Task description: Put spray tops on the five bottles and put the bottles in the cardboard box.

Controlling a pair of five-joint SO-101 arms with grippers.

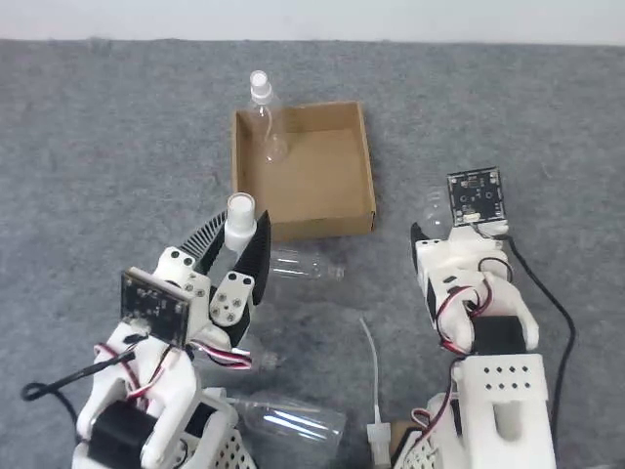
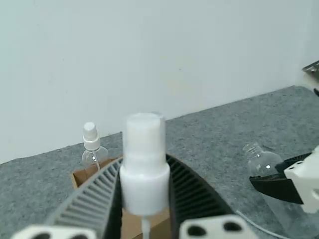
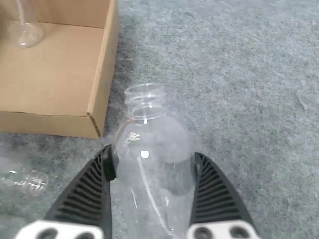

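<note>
My left gripper (image 1: 240,227) is shut on a white spray top (image 1: 240,213), held upright just in front of the cardboard box (image 1: 322,223). In the left wrist view the spray top (image 2: 144,159) stands between the black fingers (image 2: 192,194). My right gripper (image 3: 152,159) is shut on a clear open-necked bottle (image 3: 149,144), to the right of the box (image 3: 102,74). From above this bottle (image 1: 435,207) sticks out ahead of the right gripper (image 1: 430,233). A capped bottle (image 1: 264,117) leans in the box's far left corner.
One uncapped bottle (image 1: 305,266) lies on the grey carpet in front of the box. A second bottle (image 1: 288,420) lies near the left arm's base. A loose spray top with its long tube (image 1: 375,386) lies between the two arms.
</note>
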